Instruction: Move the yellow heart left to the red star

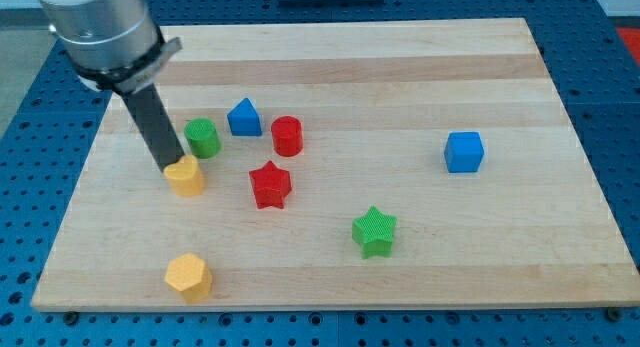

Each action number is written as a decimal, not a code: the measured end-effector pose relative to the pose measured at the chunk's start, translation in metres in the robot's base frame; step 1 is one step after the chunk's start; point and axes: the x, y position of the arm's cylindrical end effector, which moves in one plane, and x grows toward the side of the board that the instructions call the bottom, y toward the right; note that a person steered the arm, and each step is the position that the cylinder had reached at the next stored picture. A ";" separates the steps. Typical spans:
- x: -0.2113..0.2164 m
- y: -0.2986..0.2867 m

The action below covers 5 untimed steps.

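The yellow heart lies on the wooden board, left of the red star, with a gap of about one block between them. My tip is at the heart's upper left edge and seems to touch it. The dark rod rises from there toward the view's top left.
A green cylinder sits just above the heart. A blue triangular block and a red cylinder stand above the red star. A yellow hexagon is near the bottom edge, a green star lower middle, a blue cube at right.
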 end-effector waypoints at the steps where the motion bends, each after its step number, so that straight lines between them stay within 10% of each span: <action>1: 0.005 0.023; 5: 0.046 -0.004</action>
